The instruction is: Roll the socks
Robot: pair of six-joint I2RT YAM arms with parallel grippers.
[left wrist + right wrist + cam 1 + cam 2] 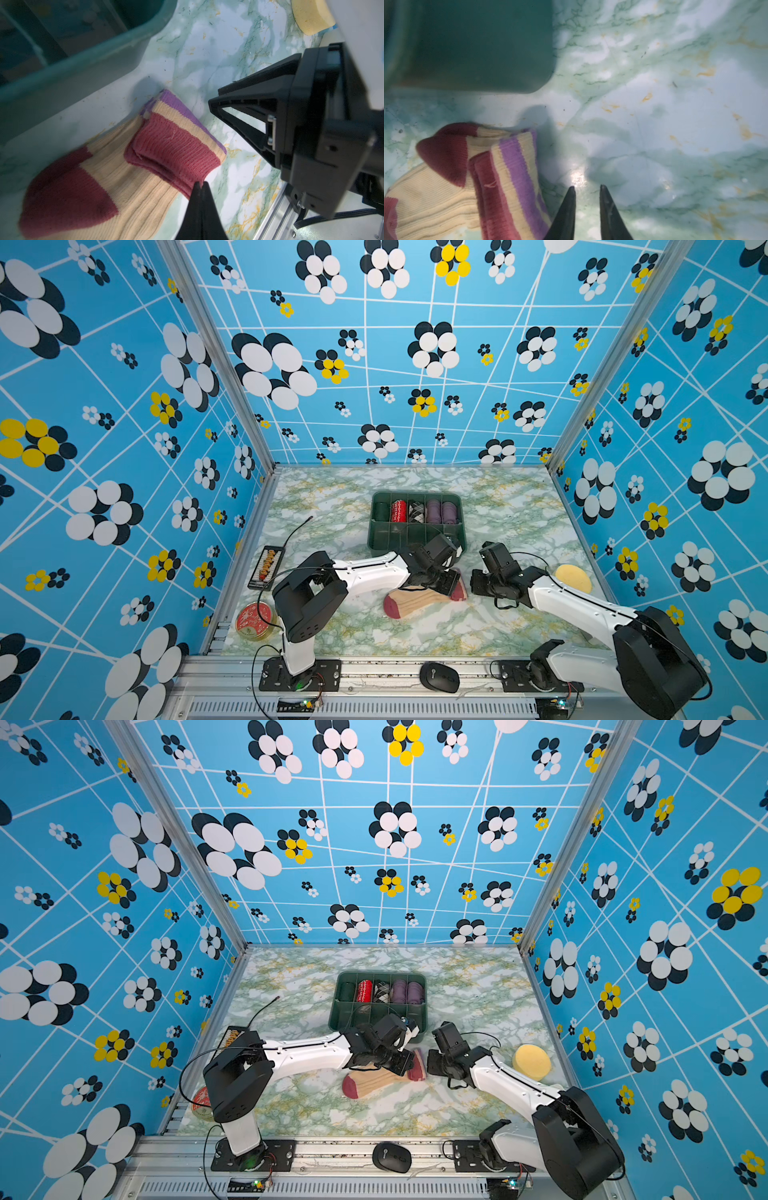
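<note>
The socks (415,600) (376,1082) lie flat at the front middle of the marbled table, tan and ribbed, with the maroon toe toward the left. Their maroon cuff (176,149) with purple stripes (517,166) is folded back over the tan leg. My left gripper (201,184) is shut on a corner of that maroon cuff. My right gripper (586,188) hovers just to the right of the folded cuff. Its jaws stand slightly apart with only bare table between them. Its black fingers (239,97) also show in the left wrist view.
A green divided tray (372,526) stands just behind the socks, with rolled socks in its back row. A yellow sponge (573,577) lies at the right. A red tin (254,620) and a black box (268,568) lie at the left. A mouse (439,677) rests on the front rail.
</note>
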